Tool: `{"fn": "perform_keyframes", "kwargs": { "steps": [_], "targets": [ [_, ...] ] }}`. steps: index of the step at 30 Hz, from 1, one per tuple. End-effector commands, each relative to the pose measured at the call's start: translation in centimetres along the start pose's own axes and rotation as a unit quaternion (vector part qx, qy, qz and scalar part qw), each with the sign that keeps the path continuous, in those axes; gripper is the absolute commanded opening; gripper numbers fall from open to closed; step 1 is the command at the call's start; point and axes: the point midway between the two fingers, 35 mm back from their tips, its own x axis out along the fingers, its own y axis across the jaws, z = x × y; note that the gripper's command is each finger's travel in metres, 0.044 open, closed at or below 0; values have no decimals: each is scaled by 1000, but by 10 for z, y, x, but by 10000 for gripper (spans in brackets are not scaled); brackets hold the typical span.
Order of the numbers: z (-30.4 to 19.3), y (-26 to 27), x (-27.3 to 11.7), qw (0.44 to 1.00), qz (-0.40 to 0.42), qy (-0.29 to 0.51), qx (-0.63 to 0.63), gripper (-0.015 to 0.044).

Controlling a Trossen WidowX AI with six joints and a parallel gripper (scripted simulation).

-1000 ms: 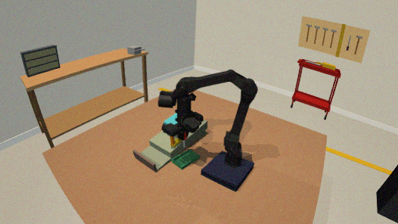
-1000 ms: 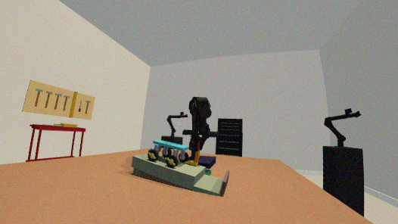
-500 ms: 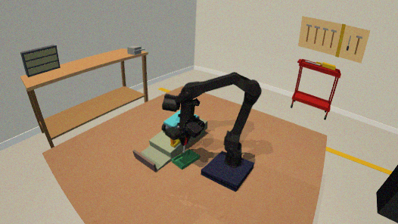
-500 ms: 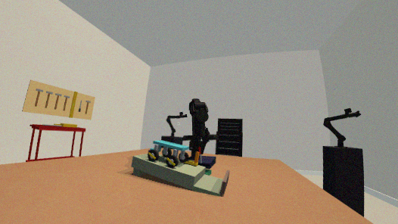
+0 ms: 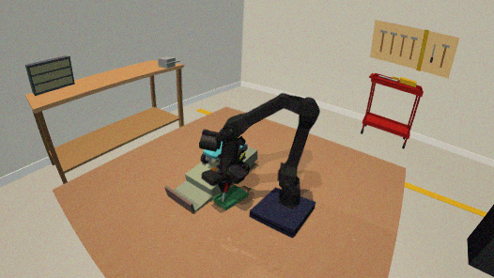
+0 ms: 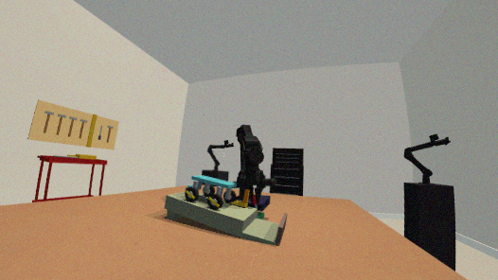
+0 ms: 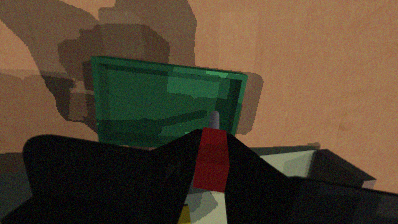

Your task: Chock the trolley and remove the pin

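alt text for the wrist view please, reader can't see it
A black pincer grips the red head of a stop pin, its grey metal shaft pointing toward a shallow rectangular green tray. Part of a pale green ramp shows at lower right, above a brown surface.

We see a pale cream wall meeting a grey one, a wooden workbench (image 5: pixel 113 80) at the grey wall, a red cart (image 5: pixel 390 126) (image 6: pixel 71 160) below a tan hammer board (image 5: pixel 399 53) (image 6: pixel 66 129), and a yellow-striped beige floor.
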Motion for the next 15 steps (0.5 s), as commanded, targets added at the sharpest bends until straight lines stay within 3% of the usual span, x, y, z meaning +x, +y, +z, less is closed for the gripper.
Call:
{"fn": "perform_keyframes", "kwargs": {
  "steps": [1,2,9,15],
  "targets": [
    [2,-2,6,1000,-2,-2,1,0],
    [2,-2,6,1000,-2,-2,1,0],
    [1,2,6,1000,-2,-2,1,184],
    [1,6,6,1000,-1,-2,1,190]
  ]
}}
